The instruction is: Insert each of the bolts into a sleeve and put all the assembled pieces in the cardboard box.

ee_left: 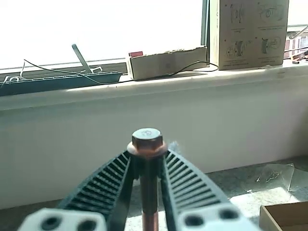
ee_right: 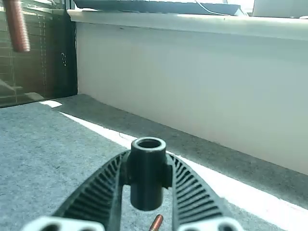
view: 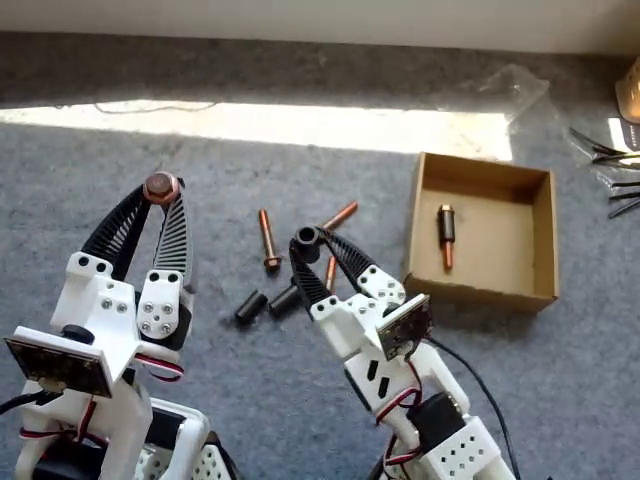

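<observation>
L gripper (ee_left: 147,158) grips bolt (ee_left: 146,139), R gripper (ee_right: 147,166) grips sleeve (ee_right: 147,185); high view adds cardboard box (view: 500,225).

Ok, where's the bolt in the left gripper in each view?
High view: bolt head between the left gripper's fingertips.
Left wrist view: bolt upright in that gripper, before the white wall.
Right wrist view: likely its threaded shank, before the dark panel.
Shared landmark: the white wall.

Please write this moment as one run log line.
left gripper: shut on copper hex-head bolt | right gripper: shut on black cylindrical sleeve | brown cardboard box: one assembled piece
</observation>
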Tool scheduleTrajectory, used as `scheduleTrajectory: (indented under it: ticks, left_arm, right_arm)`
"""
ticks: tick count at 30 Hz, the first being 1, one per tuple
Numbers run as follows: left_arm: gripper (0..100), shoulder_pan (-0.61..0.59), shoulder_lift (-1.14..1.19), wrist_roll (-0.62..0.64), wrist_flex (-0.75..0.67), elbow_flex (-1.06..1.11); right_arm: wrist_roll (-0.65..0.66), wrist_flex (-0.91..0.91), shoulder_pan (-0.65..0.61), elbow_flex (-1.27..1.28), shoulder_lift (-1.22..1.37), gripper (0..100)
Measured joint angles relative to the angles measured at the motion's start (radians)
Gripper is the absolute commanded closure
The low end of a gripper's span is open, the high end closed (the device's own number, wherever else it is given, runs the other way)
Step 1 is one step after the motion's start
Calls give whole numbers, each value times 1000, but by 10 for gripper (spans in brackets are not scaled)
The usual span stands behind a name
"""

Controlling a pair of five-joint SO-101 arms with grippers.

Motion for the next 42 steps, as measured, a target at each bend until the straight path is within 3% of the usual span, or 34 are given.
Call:
scheduleTrajectory:
  ticks: [10, 17, 21, 31, 42]
  left_arm:
    - [995, 2, 12, -2, -273, 235]
    - [994, 109, 12, 31, -407, 261]
    - [994, 118, 23, 31, -427, 261]
    - [994, 123, 394, 35, -428, 51]
    - [992, 118, 460, 35, -428, -35]
  right_arm:
    - [-5, 29, 3, 0, 0, 995]
    - [-5, 29, 3, 0, 0, 995]
    - [-5, 29, 3, 0, 0, 995]
    - [-5, 29, 3, 0, 0, 995]
    - [-5, 29, 3, 0, 0, 995]
